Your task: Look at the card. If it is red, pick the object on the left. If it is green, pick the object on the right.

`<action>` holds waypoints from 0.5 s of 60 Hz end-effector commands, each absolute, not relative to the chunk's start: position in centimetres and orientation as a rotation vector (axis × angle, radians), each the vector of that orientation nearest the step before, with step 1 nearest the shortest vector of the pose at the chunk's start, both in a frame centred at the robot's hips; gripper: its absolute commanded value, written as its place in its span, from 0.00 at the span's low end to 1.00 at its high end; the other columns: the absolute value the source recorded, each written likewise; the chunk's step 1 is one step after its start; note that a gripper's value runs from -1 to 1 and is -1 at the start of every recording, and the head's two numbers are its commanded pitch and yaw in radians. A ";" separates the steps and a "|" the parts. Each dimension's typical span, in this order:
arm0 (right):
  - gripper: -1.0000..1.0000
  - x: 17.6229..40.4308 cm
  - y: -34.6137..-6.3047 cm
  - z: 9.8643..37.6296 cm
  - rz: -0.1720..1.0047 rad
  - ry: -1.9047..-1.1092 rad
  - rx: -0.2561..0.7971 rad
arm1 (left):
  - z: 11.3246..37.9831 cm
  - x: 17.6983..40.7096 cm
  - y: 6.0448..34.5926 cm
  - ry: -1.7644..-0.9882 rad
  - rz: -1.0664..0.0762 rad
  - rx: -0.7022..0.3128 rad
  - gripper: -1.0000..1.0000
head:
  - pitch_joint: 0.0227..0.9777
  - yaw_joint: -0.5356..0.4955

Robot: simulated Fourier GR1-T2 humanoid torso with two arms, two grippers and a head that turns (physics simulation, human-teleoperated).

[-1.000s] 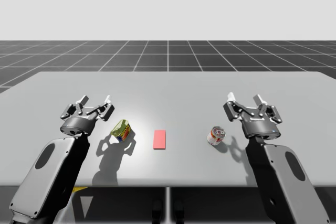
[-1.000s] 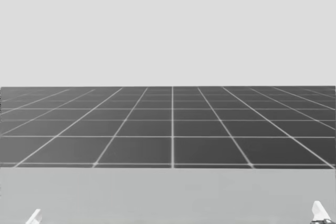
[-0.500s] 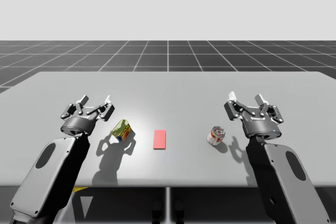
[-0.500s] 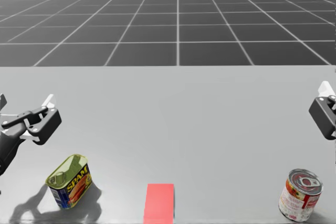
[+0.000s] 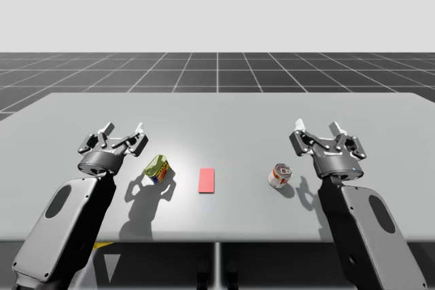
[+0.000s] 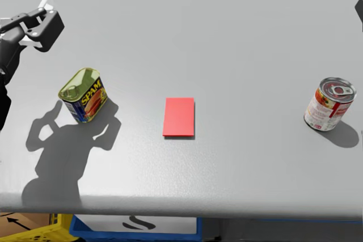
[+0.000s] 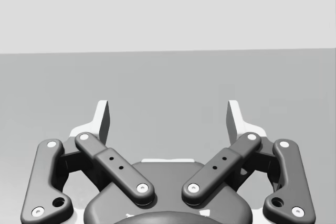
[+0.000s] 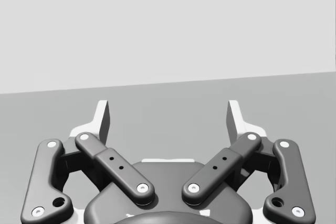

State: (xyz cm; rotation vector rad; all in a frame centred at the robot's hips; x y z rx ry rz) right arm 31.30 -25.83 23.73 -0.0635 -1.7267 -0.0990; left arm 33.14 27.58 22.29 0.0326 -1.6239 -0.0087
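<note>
A flat red rectangular card [image 6: 178, 117] lies mid-frame on the grey tabletop [image 6: 238, 32], which points the choice to the blue-and-yellow rectangular tin [image 6: 84, 95], askew at left. The left claw [image 5: 124, 129], spread and empty, hovers just upper left of it. The right claw [image 5: 317, 127], likewise spread, sits far right. Bare tabletop surrounds the tin.

One red card [image 6: 178, 117], two cans, one boxy can [image 6: 84, 95] and one round can [image 6: 329, 104], one table [image 6: 227, 38], two crates beneath
</note>
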 end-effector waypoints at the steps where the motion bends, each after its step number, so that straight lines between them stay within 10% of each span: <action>1: 0.00 31.3 -25.8 23.6 -0.095 -1.725 -0.067 | 22.4 33.1 27.6 -1.627 -0.008 0.033 0.00 | 0.94 0.59; 30: 0.00 31.4 -25.7 23.5 -0.087 -1.728 -0.070 | 22.4 33.1 27.6 -1.627 -0.008 0.033 0.00 | 0.92 0.67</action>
